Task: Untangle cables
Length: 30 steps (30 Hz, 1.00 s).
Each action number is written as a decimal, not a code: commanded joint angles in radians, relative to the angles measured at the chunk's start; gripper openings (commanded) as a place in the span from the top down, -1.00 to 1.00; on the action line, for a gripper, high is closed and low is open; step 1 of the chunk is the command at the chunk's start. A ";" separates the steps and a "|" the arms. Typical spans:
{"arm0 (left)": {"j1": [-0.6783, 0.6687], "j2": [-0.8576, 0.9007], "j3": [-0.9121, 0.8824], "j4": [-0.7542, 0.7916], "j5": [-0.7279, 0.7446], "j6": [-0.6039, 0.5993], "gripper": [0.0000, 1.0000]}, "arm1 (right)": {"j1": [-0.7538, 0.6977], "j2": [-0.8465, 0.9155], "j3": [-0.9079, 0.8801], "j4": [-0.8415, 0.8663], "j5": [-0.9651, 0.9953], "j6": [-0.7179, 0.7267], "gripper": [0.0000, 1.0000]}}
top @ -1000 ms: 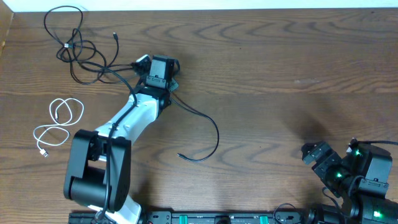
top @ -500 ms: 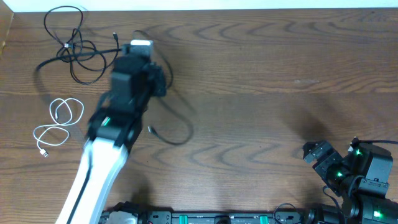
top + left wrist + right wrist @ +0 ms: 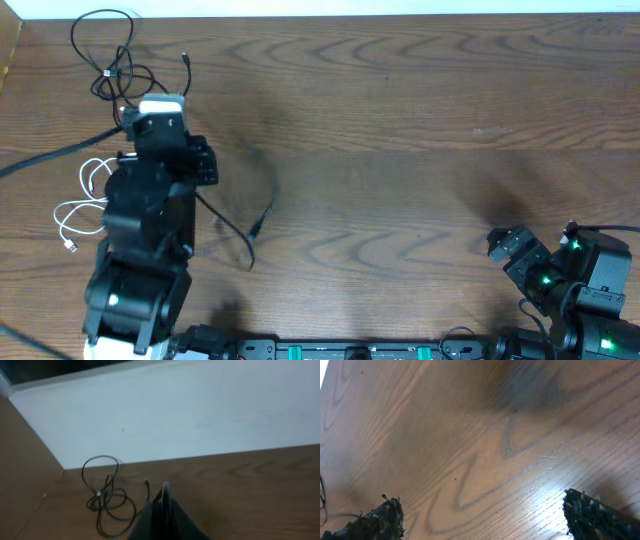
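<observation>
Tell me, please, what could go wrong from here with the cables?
1. The left claw pinches only a thin black cable; it may slip out.
2. Laid down on the left, it could cross the white cable and tangle.
3. If it joins the bundle, pulling may tighten that knot.

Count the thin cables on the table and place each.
2. Black bundle, far-left corner; white cable, left edge; another black cable hangs from the left gripper, not on the table.

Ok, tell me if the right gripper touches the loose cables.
Apart. Overhead: the open right gripper sits bottom right over bare table, the cables far left.
</observation>
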<state>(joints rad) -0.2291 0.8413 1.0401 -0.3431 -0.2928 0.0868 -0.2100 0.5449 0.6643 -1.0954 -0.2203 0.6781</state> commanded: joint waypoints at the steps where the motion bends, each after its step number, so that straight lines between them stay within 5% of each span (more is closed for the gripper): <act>1: 0.005 0.077 0.003 0.035 -0.042 0.033 0.85 | 0.008 -0.003 -0.006 -0.010 0.001 0.009 -0.99; 8: 0.005 0.289 0.003 0.156 -0.041 0.026 0.85 | 0.008 -0.003 -0.006 -0.034 0.004 0.009 -0.98; 13: 0.005 0.471 0.003 0.277 -0.041 -0.087 0.85 | 0.008 -0.003 -0.006 -0.025 0.005 0.009 -0.98; 24: 0.003 0.745 0.003 0.270 -0.041 -0.206 0.83 | 0.008 -0.003 -0.006 -0.014 0.013 0.009 -0.98; 30: 0.003 0.726 0.003 0.239 -0.040 -0.265 0.03 | 0.008 -0.003 -0.006 0.023 0.012 0.010 -0.98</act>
<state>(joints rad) -0.2291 1.5929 1.0397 -0.0971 -0.3199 -0.1284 -0.2100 0.5449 0.6636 -1.0847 -0.2195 0.6781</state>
